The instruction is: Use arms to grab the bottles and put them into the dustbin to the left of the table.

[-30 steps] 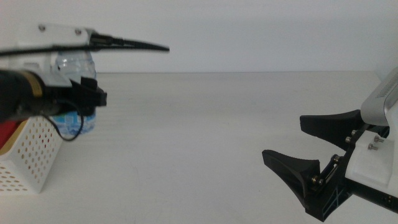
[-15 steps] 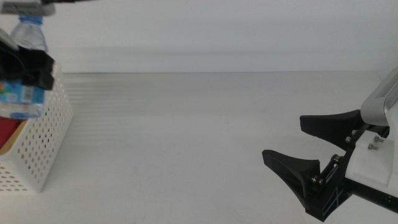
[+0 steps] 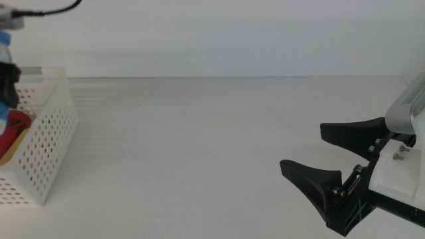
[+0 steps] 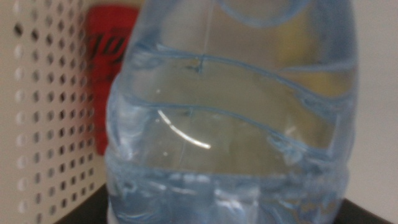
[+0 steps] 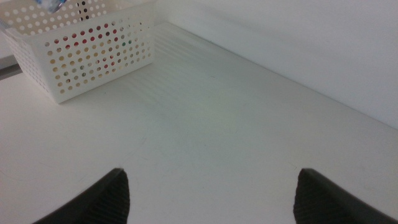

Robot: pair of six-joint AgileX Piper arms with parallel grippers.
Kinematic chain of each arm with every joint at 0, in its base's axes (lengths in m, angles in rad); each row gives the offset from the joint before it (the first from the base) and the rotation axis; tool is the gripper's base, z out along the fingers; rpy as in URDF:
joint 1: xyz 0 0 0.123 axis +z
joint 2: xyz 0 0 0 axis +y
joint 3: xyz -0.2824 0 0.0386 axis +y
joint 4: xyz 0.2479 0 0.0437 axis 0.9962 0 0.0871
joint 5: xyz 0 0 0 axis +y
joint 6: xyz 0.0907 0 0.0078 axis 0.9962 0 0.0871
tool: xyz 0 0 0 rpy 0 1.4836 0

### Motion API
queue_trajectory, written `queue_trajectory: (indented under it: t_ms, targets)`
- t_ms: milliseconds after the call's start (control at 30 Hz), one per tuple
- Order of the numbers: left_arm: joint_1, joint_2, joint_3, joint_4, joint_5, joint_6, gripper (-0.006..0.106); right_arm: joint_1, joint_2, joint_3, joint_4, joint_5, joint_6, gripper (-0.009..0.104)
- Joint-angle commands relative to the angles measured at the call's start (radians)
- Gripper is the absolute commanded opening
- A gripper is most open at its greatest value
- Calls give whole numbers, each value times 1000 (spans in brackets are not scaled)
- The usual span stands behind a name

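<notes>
1. In the middle view we take the dustbin as our landmark; it stands at the far left of the table. The left gripper shows only as a dark sliver above the dustbin's rim, cut off by the picture's edge, so from here we cannot tell how its jaws stand. A bit of red shows inside the dustbin. Well apart from the dustbin, across the table, the right gripper waits raised with its jaws spread wide and nothing between them. We see no bottle standing on the table between it and the dustbin.

2. In the left wrist view the water bottle fills almost the whole picture, clear and bluish with ribbed sides. Behind it are the dustbin's perforated wall and a red can lying inside. The jaws themselves are mostly hidden by the bottle; since it hangs this close over the dustbin, we judge that the left gripper has it clamped.

3. In the right wrist view the right gripper's jaw tips stand far apart and empty over bare table, with the dustbin well away; colours show faintly through its holes.

4. We judge the task nearly done: the can is in, and the water bottle only needs releasing into the dustbin.
</notes>
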Motion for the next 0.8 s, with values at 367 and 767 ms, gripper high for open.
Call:
queue_trajectory:
  t_ms: [367,767]
  targets:
    - [64,156,-42,11,-166,51,-5,-5,-10,-27,-7,-73,-9,79]
    - [64,217,-40,61,-194,55,25,-5,-10,-27,-7,-73,-9,79]
